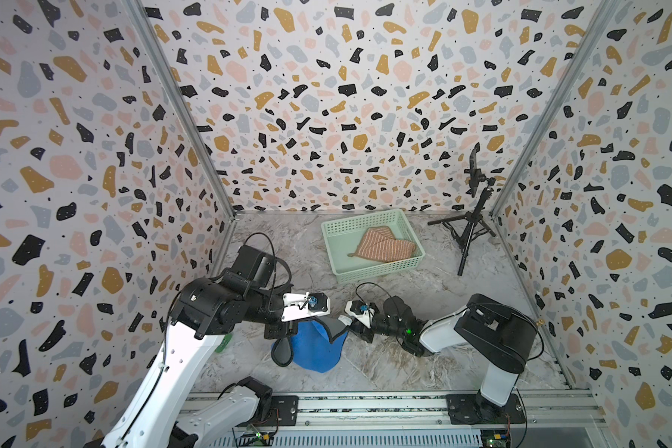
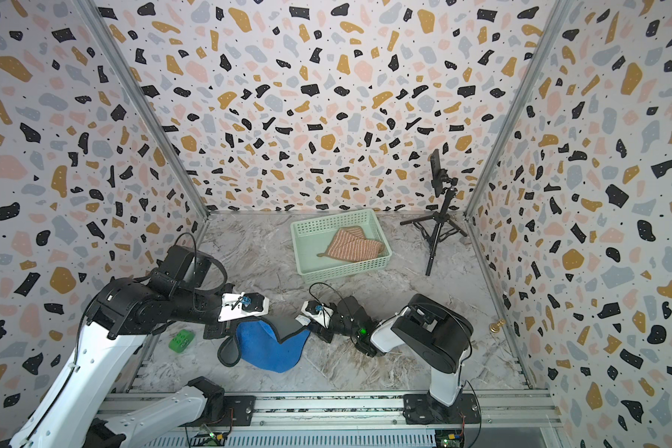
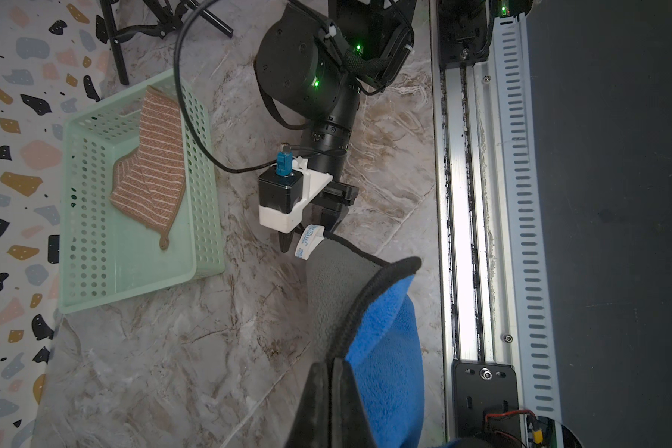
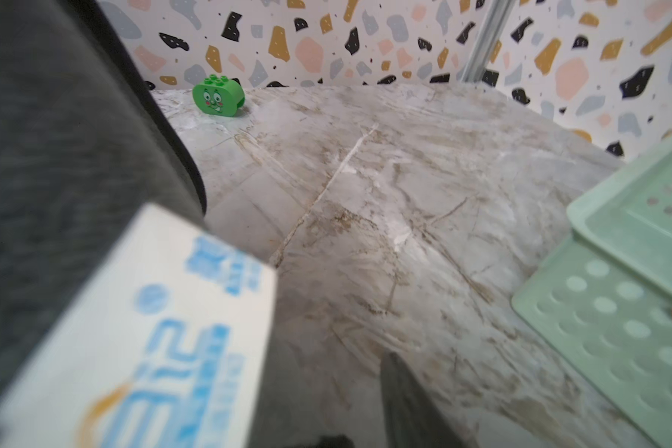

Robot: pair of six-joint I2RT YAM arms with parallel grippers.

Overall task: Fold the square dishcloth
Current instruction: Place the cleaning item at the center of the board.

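Two robot arms work a blue-and-grey square dishcloth (image 1: 315, 349), which is part lifted off the marble table (image 1: 404, 349) just in front of the green basket (image 1: 381, 267), on the side facing the arms' rail. The left gripper (image 3: 328, 372), fingers pressed together, pinches the cloth's black-trimmed edge. The right gripper (image 3: 307, 238) straddles the corner bearing a white label (image 4: 152, 329); its jaws are closing but not yet clamped on it. A striped brown cloth (image 1: 385, 244) lies inside the basket. A green toy block (image 2: 181, 341) sits well apart from it.
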